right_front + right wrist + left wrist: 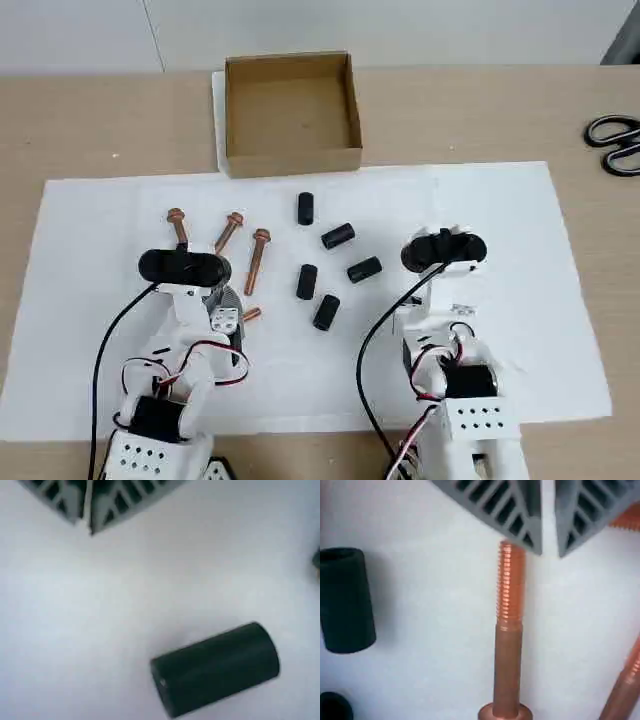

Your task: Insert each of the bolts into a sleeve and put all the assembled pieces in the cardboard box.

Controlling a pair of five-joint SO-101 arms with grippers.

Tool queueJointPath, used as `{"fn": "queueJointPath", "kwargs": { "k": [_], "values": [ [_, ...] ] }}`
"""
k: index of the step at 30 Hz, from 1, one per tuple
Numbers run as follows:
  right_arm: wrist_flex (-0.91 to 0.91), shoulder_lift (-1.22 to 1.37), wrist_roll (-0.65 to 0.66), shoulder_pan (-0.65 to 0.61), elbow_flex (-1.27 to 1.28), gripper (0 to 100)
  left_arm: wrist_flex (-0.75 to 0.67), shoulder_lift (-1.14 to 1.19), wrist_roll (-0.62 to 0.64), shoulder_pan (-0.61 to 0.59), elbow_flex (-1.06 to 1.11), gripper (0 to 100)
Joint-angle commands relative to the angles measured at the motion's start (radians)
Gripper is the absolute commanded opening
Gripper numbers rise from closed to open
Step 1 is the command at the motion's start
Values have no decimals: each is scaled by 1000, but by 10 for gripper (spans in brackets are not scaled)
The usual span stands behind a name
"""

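Worktop (80, 120) was covered by a white paper sheet (520, 300). The left arm (188, 300) stood over the sheet's near-left part, with its jaws narrowly parted and holding nothing. Their tips were just beside the threaded end of a copper bolt (509, 645) lying flat. The other bolts (229, 231) lay loose on the left half. The cardboard box (292, 158) sat at the sheet's far edge. Five black sleeves (306, 281) lay mid-sheet, apart from the bolts. On the right arm (440, 320) the jaws were closed on nothing, near one sleeve. Scissors (612, 143) lay at the worktop's right edge
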Motion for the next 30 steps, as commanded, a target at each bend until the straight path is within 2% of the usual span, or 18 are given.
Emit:
{"fn": "queueJointPath", "kwargs": {
  "k": [1, 30],
  "values": [
    [-27, -12, 11, -5, -5, 4, 2, -9, -6, -2, -42, 9],
    [-27, -12, 14, -21, -5, 5, 2, -9, -6, -2, -42, 9]
  ]
}}
